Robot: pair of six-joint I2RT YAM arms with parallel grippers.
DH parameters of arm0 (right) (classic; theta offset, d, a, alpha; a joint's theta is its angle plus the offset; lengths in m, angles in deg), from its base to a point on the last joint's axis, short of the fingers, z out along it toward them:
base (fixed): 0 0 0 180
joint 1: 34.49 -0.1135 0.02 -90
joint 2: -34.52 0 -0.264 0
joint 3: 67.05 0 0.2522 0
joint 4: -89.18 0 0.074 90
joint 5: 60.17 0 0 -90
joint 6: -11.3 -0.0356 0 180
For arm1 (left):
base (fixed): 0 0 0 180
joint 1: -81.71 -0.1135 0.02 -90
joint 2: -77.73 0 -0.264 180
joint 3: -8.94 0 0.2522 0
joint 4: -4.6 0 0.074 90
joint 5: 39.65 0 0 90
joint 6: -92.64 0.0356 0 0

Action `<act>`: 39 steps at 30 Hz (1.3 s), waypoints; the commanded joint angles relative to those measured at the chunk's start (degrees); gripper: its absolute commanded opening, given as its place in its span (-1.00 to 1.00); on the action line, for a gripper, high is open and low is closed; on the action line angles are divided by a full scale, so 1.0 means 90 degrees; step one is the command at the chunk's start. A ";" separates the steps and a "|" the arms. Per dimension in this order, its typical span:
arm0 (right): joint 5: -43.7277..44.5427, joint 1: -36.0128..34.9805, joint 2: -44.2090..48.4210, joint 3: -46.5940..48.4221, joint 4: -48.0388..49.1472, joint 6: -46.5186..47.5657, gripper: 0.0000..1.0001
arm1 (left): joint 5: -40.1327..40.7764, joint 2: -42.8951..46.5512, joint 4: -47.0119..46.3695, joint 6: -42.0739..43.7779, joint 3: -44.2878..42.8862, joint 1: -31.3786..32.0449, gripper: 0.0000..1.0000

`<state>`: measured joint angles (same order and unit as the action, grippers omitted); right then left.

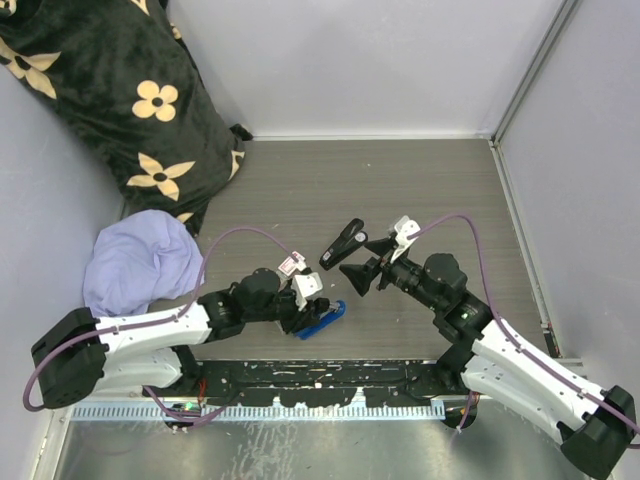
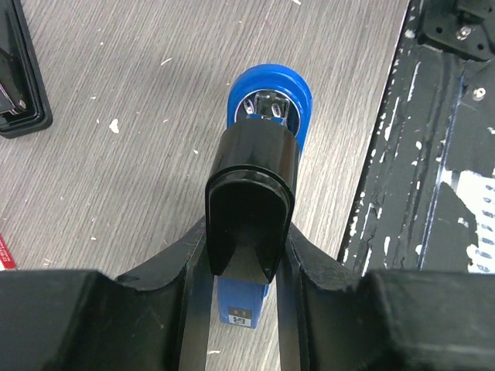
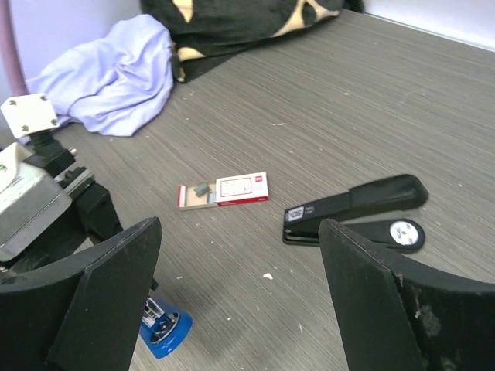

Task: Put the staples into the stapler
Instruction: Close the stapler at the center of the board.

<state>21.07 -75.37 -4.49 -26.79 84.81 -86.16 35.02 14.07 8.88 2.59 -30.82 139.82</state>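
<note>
Our right claw (image 3: 240, 232) hangs wide open and empty, the black stapler (image 3: 224, 192) lying flat on the counter (image 3: 371, 100) just ahead, long axis running finger to finger, while our left claw (image 2: 247, 270), nearer the box, grips the blue stapler (image 2: 302, 97).

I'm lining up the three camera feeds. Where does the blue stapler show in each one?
Top external: blue stapler low centre, just above the arm bases.
Left wrist: blue stapler at centre, gripped in the left claw.
Right wrist: blue stapler bottom left, only its round end showing.
Shared landmark: the black stapler, in all three views.
</note>
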 commanded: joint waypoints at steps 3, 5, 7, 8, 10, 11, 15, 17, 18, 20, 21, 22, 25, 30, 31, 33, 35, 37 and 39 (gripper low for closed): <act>0.1034 0.0015 0.0218 0.0072 -0.0588 -0.0182 0.78 | 0.0529 -0.0322 0.1169 0.0392 -0.1033 0.0219 -1.00; 0.1529 0.0021 0.0123 0.0157 -0.0887 -0.0556 0.79 | 0.0568 -0.0497 0.1734 0.0473 -0.1405 0.0235 -0.99; 0.1998 0.0016 0.0019 0.0194 -0.1156 -0.0885 0.82 | 0.0550 -0.0772 0.2203 0.0489 -0.1765 0.0264 -1.00; 0.2238 0.0016 -0.0034 0.0183 -0.1268 -0.1055 0.83 | 0.0530 -0.0916 0.2385 0.0478 -0.1920 0.0293 -1.00; 0.2779 0.0018 -0.0146 0.0147 -0.1516 -0.1485 0.84 | 0.0553 -0.1346 0.2793 0.0458 -0.2285 0.0389 -1.00; 0.2923 0.0015 -0.0194 0.0127 -0.1645 -0.1707 0.84 | 0.0591 -0.1549 0.3046 0.0463 -0.2517 0.0453 -1.00; 0.2750 0.0026 -0.0308 -0.0005 -0.2034 -0.2697 0.85 | 0.1099 -0.2203 0.3863 0.0633 -0.3210 0.0774 -0.99; 0.2453 0.0030 -0.0324 -0.0110 -0.2126 -0.3302 0.85 | 0.1188 -0.2464 0.4161 0.0686 -0.3480 0.0866 -0.98; 0.2131 0.0027 -0.0315 -0.0188 -0.2171 -0.3636 0.85 | 0.1220 -0.2563 0.4245 0.0705 -0.3576 0.0888 -0.99; 0.1820 0.0031 -0.0189 -0.0462 -0.2157 -0.4390 0.85 | 0.1290 -0.2660 0.4209 0.0731 -0.3604 0.0956 -0.99; 0.1653 0.0024 -0.0066 -0.0676 -0.2042 -0.4848 0.85 | 0.1280 -0.2654 0.4145 0.0742 -0.3576 0.0969 -1.00; 0.1446 0.0024 0.0100 -0.0951 -0.1834 -0.5178 0.85 | 0.1265 -0.2644 0.4086 0.0748 -0.3547 0.0975 -1.00; 0.0850 0.0023 0.0647 -0.1811 -0.0994 -0.5897 0.86 | 0.1190 -0.2718 0.4152 0.0777 -0.3603 0.0975 -0.96; 0.0623 0.0030 0.0987 -0.2087 -0.1075 -0.6147 0.86 | 0.1218 -0.3066 0.4632 0.0878 -0.3948 0.1033 -0.65; 0.0688 0.0023 0.1022 -0.2032 -0.1212 -0.6073 0.86 | 0.1261 -0.3085 0.4620 0.0905 -0.3950 0.1056 -0.57; 0.0811 0.0021 0.1049 -0.1919 -0.1404 -0.5934 0.86 | 0.1300 -0.3036 0.4486 0.0933 -0.3874 0.1092 -0.45; 0.0852 0.0025 0.1007 -0.1833 -0.1467 -0.5821 0.86 | 0.1292 -0.2885 0.4257 0.0920 -0.3749 0.1093 -0.27; 0.0865 0.0021 0.0914 -0.1773 -0.1497 -0.5727 0.86 | 0.1267 -0.2698 0.4012 0.0896 -0.3599 0.1093 -0.11; 0.0861 0.0023 0.0820 -0.1727 -0.1502 -0.5637 0.86 | 0.1222 -0.2468 0.3714 0.0855 -0.3398 0.1092 0.02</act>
<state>28.51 -74.98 3.88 -45.57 69.97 -137.90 46.38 -13.90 48.16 9.85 -63.41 149.37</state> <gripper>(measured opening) 0.930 0.459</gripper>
